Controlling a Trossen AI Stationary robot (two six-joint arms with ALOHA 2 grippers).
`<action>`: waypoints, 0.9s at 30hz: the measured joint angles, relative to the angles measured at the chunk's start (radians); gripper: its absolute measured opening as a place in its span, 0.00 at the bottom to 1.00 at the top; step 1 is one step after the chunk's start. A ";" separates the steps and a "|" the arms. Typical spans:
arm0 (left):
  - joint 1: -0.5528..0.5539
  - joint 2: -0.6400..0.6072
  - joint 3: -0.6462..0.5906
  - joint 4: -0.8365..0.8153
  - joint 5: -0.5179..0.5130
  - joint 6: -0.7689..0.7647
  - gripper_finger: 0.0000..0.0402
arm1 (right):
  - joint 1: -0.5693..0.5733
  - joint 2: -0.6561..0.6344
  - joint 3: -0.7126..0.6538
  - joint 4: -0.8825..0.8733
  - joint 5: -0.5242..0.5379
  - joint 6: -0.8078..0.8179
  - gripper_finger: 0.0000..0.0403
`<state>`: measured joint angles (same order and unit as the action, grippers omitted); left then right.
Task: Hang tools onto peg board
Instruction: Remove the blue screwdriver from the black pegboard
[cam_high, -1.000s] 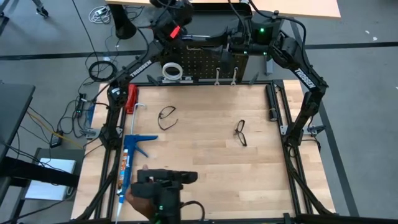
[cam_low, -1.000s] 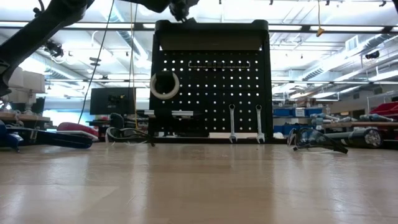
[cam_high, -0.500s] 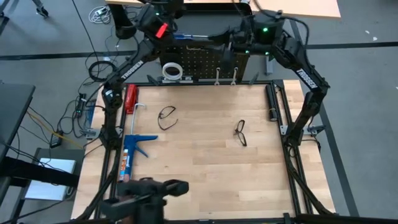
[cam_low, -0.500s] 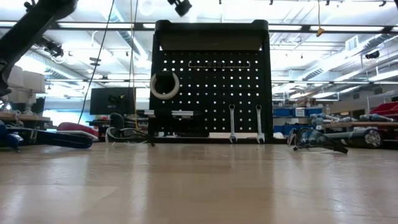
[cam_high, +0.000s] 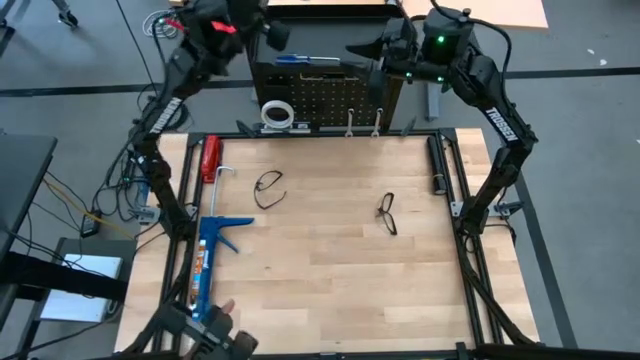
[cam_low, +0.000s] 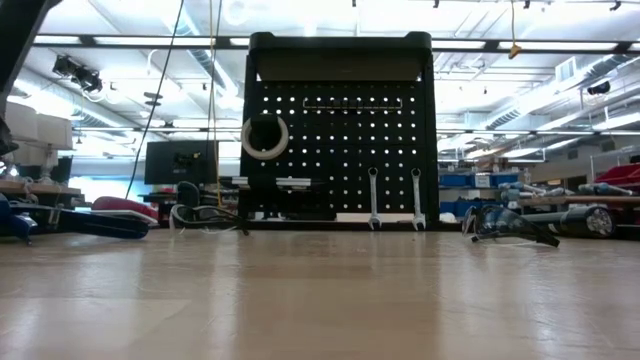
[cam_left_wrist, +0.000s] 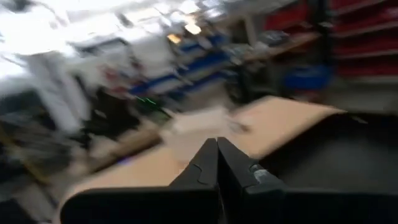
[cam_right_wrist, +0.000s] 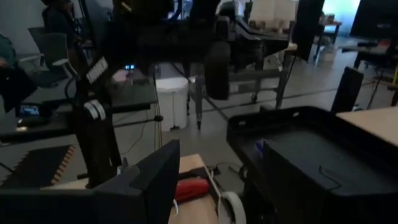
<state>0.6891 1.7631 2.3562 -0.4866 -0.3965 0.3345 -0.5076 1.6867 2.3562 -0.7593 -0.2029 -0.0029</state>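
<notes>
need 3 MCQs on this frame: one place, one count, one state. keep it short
1. Where is the white tape roll?
A. hanging on the peg board
B. lying on the table
C. held by a pincer

2. How many silver wrenches hang on the board?
A. none
B. two
C. four

3. What is the state of the left pincer?
A. wide open
B. shut on a wrench
C. shut, holding nothing

Key: 1 A, the low view shows the roll up on the board's left side. 2 B, one wrench and another wrench hang side by side near the lower right of the board. 3 C, the left wrist view shows its fingers pressed together with nothing between them.
</notes>
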 joint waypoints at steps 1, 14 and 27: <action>0.016 -0.006 0.000 -0.046 0.049 -0.033 0.00 | 0.000 0.002 0.000 -0.010 0.000 0.000 0.57; 0.215 0.021 0.000 -0.349 0.609 -0.211 0.02 | 0.030 0.011 0.000 -0.082 0.000 0.000 0.57; 0.231 0.061 0.000 -0.276 0.601 -0.108 0.17 | 0.006 0.013 -0.058 -0.091 0.011 -0.017 0.57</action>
<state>0.9201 1.8243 2.3562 -0.7627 0.2040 0.2261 -0.5014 1.6998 2.2987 -0.8504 -0.1920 -0.0202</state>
